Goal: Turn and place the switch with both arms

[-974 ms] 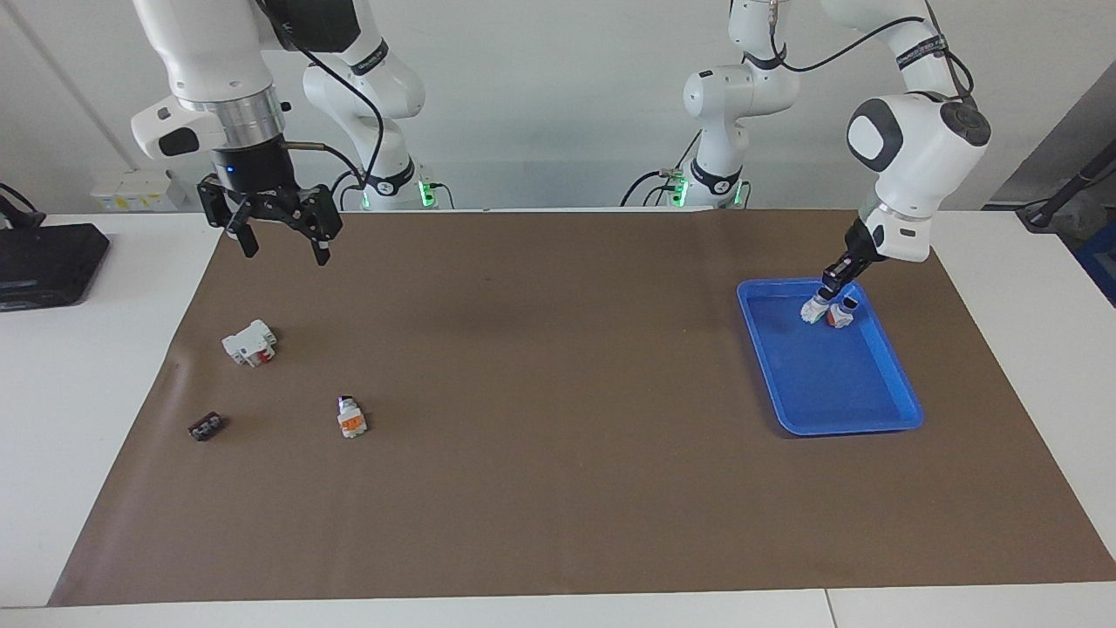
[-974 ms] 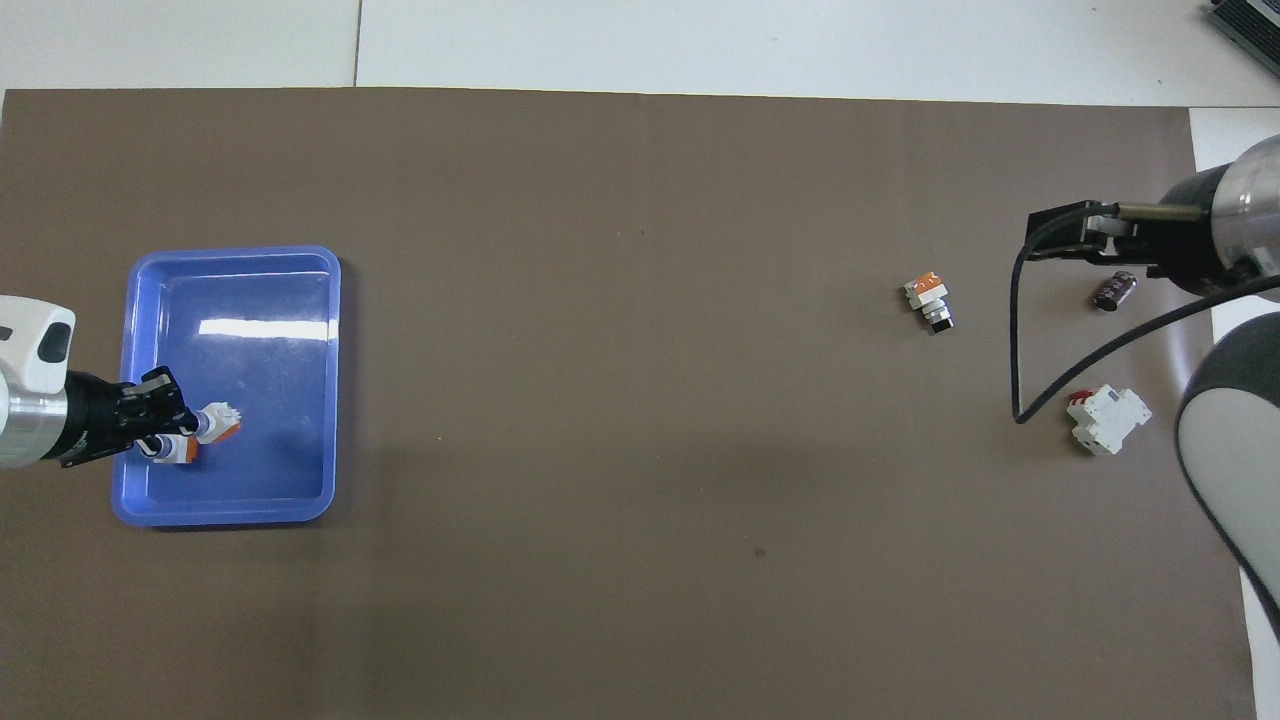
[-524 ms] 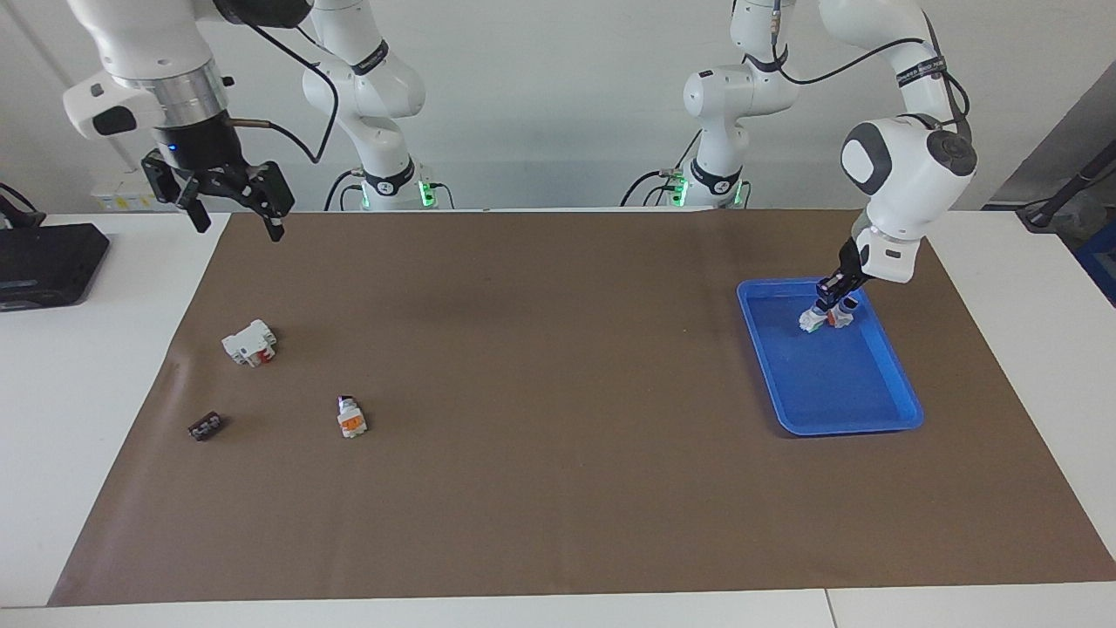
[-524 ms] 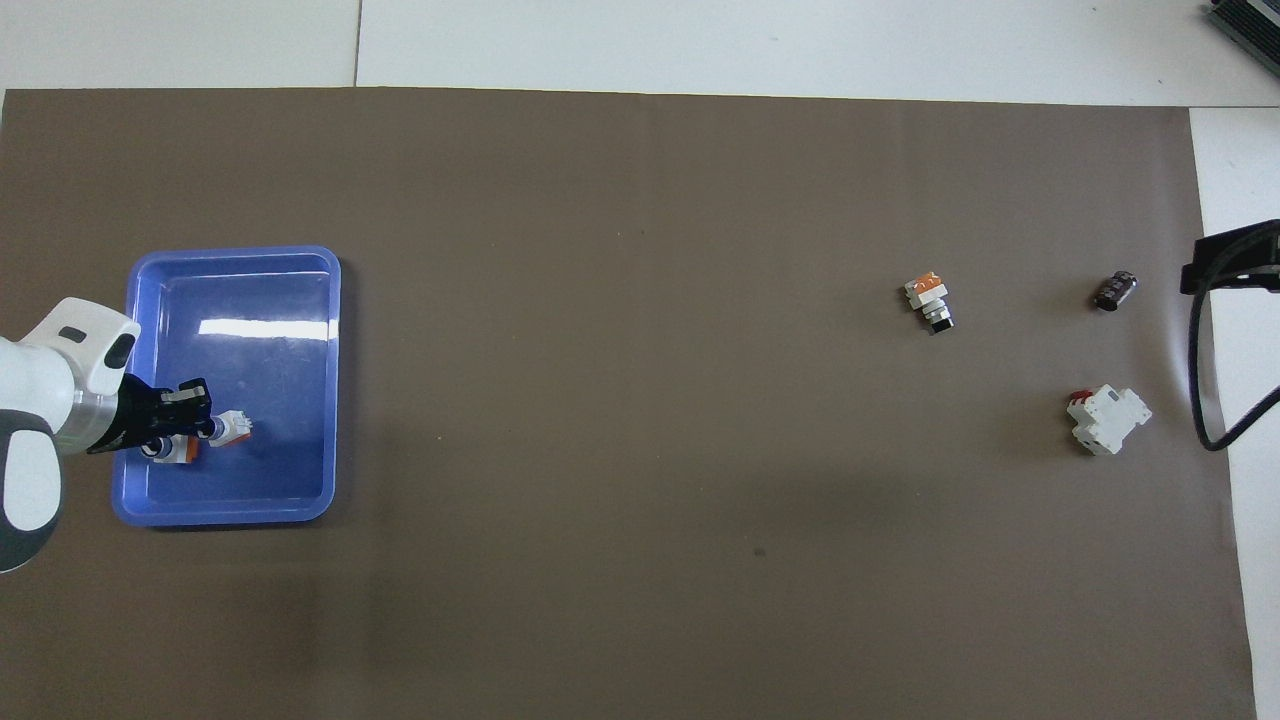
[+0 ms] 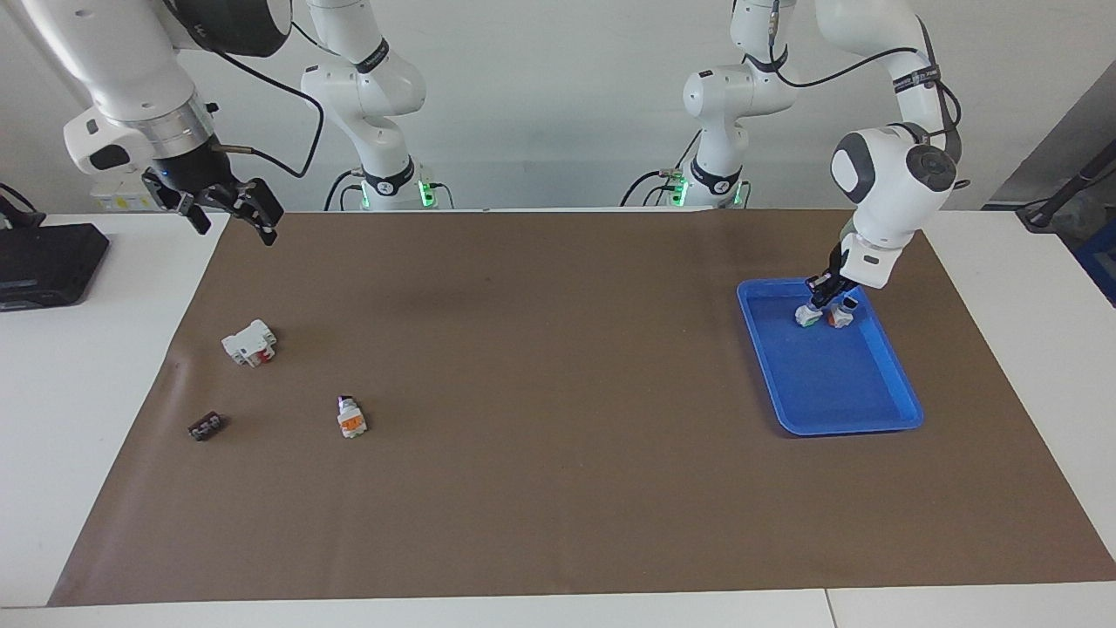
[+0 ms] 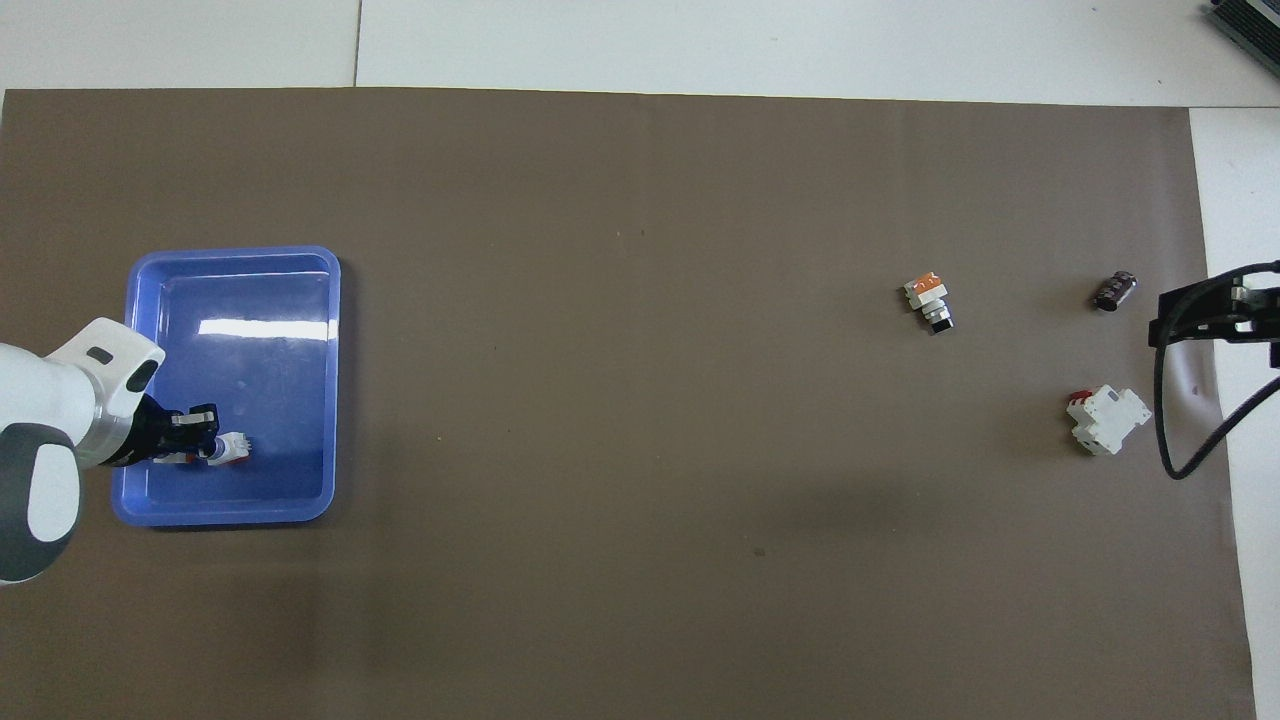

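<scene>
My left gripper (image 5: 826, 295) reaches down into the blue tray (image 5: 872, 426) and is shut on the dark tip of a white switch (image 5: 808, 316), whose base is at the tray floor. A second switch (image 5: 841, 317) stands right beside it in the tray. In the overhead view the held switch (image 6: 233, 447) shows just past the left gripper (image 6: 203, 440). A third switch (image 5: 351, 417) with an orange block lies on the brown mat toward the right arm's end; it also shows in the overhead view (image 6: 929, 303). My right gripper (image 5: 233, 225) is open and empty, raised over the mat's corner.
A larger white block with a red part (image 5: 249, 342) and a small dark cylinder lie on the mat near the third switch. A black box (image 5: 48, 262) sits on the white table at the right arm's end.
My right gripper has swung outward from over the mat to its corner. My left gripper has shifted slightly nearer to the robots inside the tray, with the switch in it.
</scene>
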### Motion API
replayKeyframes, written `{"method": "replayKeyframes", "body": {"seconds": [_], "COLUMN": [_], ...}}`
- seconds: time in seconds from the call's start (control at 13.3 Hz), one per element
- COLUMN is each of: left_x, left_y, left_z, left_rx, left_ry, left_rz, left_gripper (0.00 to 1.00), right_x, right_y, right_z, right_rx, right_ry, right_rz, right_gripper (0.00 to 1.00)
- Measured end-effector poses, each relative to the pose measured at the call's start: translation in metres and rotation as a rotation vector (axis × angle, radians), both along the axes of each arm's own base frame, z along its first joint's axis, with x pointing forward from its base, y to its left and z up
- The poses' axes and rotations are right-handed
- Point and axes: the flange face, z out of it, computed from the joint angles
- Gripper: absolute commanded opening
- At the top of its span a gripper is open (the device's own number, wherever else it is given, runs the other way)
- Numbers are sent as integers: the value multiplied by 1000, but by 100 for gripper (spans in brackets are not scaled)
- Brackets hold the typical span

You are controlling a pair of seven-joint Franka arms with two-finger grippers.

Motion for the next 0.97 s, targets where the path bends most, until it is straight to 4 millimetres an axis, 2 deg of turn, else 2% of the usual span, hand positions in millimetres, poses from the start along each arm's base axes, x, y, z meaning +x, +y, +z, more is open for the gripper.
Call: {"method": "replayKeyframes", "body": {"seconds": [0.07,0.15,0.3,0.45,0.6,0.75,0.97], "left_x": [1,4,14,33,57,75,83], "left_y": [0,0,-1,-9,-34,-70,-121], "left_z": [2,6,24,52,85,111,142], "left_rx": [0,0,1,3,3,1,-3], "left_ry": [-6,-14,-30,-34,-23,2,18], "left_rz": [-22,-40,-61,-87,-136,-200,-281], "left_gripper": [34,35,36,35,35,35,35], "right_x": [-2,-4,-6,-6,-5,-5,-5], "right_y": [-7,-13,-18,-14,-9,-9,-10], "right_z": [1,2,1,-1,-2,-2,-2], "right_rx": [1,2,4,4,4,4,4], "right_ry": [-1,-3,-5,-2,-2,-4,-4], "right_rz": [-7,1,20,27,36,37,35], "right_gripper": [100,100,100,100,100,100,100]}}
